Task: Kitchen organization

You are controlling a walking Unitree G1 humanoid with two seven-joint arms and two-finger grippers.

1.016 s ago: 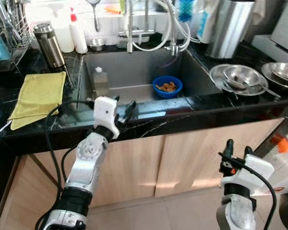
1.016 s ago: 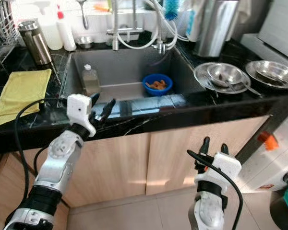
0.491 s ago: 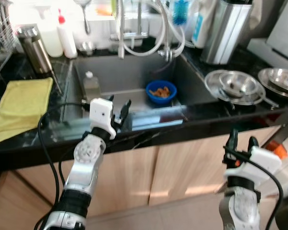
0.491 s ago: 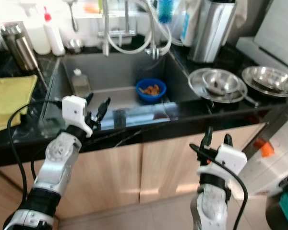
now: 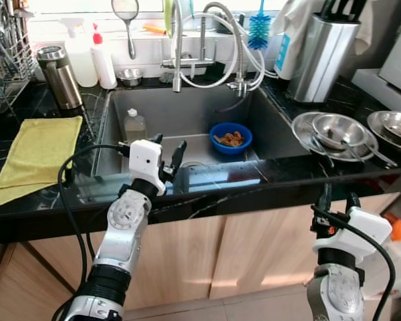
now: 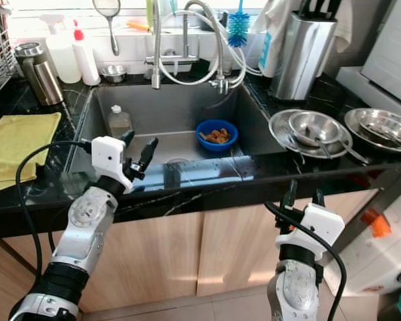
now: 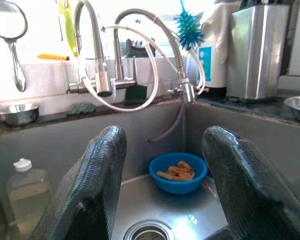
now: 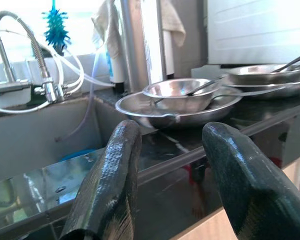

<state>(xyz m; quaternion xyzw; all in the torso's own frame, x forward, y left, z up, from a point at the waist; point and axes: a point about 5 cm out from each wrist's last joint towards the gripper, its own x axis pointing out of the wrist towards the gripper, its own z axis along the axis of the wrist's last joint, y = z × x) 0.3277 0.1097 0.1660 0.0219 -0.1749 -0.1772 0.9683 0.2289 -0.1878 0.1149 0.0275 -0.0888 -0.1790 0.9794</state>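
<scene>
A blue bowl point(image 5: 231, 137) holding orange food scraps sits on the floor of the dark sink point(image 5: 120, 114), near its right wall. A clear bottle point(image 5: 135, 125) with a white cap stands at the sink's left wall. My left gripper point(image 5: 168, 150) hovers open over the sink's front rim, empty, pointing at the bowl point(image 7: 178, 172) and drain point(image 7: 149, 231). My right gripper point(image 5: 339, 200) is open and empty, in front of the counter edge, a little above counter-top height. It faces stacked steel bowls point(image 8: 177, 97) on the counter.
A yellow cloth point(image 5: 37, 150) lies on the black counter left of the sink, with a steel flask point(image 5: 57, 77) and spray bottles behind. The faucet point(image 5: 177, 47) and hoses arch over the sink's back. Steel bowls point(image 5: 334, 127) and a knife block point(image 5: 324, 47) stand on the right.
The whole picture has shifted as the camera moved. Both grippers stay open and empty, the left still at the sink's front rim, the right in front of the counter edge, a little above counter-top height.
</scene>
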